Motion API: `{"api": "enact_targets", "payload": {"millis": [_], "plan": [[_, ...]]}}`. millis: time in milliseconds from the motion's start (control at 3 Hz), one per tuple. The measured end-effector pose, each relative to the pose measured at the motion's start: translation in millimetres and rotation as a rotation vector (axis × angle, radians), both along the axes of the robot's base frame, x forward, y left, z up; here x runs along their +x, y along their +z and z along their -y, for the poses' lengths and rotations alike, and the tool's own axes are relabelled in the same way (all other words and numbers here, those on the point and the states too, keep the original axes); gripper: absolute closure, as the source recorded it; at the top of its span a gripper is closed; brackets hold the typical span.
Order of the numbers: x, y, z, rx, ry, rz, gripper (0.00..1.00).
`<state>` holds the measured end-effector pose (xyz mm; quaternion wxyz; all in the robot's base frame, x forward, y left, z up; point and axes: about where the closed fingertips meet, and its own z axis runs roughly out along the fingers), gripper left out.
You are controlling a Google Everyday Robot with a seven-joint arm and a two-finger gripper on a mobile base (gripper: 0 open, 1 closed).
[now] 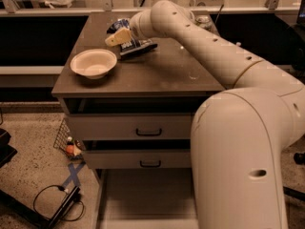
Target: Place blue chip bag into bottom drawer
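Note:
The blue chip bag [137,47] lies on the cabinet top, behind and to the right of the white bowl [94,63]. My gripper [119,36] is at the bag's left end, low over the top, with the arm reaching in from the right. The bottom drawer [143,197] is pulled out at floor level below the two upper drawers; its flat grey floor shows and nothing lies in it. My arm's base hides its right part.
A can [204,21] stands at the back right of the cabinet top. The two upper drawers [148,126] with black handles are slightly ajar. A cable and blue tape [71,175] lie on the floor to the left, by a wire basket [64,137].

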<state>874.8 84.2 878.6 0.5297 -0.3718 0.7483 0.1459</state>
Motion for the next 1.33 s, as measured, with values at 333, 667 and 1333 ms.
{"api": "enact_targets", "payload": {"millis": [333, 667, 1333], "plan": [[5.3, -3.7, -2.3, 0.031, -0.028, -0.011, 0.24], [5.1, -6.4, -5.5, 0.031, -0.024, -0.014, 0.56], [4.8, -10.9, -10.7, 0.030, -0.018, -0.020, 1.00]]}}
